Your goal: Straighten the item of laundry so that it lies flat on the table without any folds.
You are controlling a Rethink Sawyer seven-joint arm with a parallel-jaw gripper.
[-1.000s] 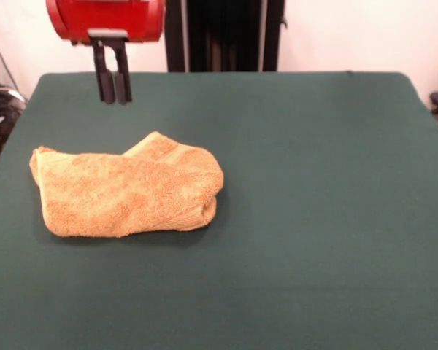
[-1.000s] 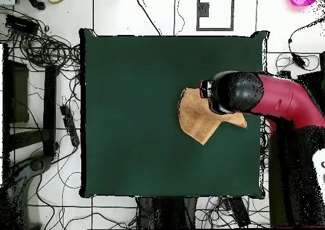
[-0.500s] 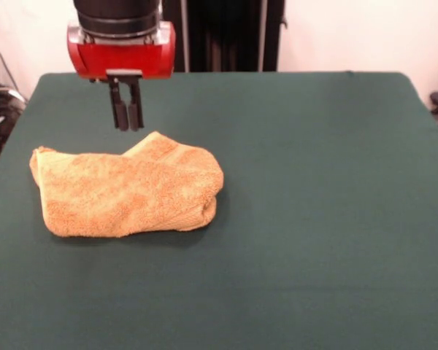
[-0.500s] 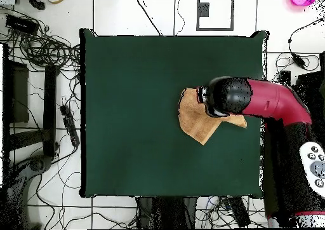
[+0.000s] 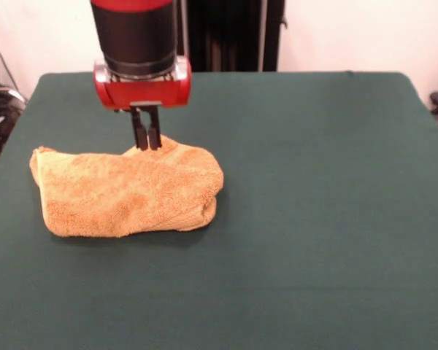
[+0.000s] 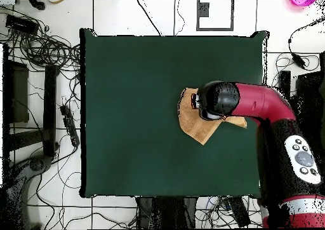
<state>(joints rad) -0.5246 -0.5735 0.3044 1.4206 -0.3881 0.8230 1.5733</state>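
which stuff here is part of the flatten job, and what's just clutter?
Job:
- towel, folded over on itself
- table
- gripper, jaws close together at the towel's far edge

Clutter:
- cables on the floor
- pink object off the table

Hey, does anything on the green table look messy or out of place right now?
Only the towel: it lies folded over on itself in a thick bundle on the table, not spread flat. The gripper hangs at its far edge, fingers close together. Nothing looks spilled or damaged.

nubby terry towel (image 5: 124,193), matt felt table (image 5: 321,182)
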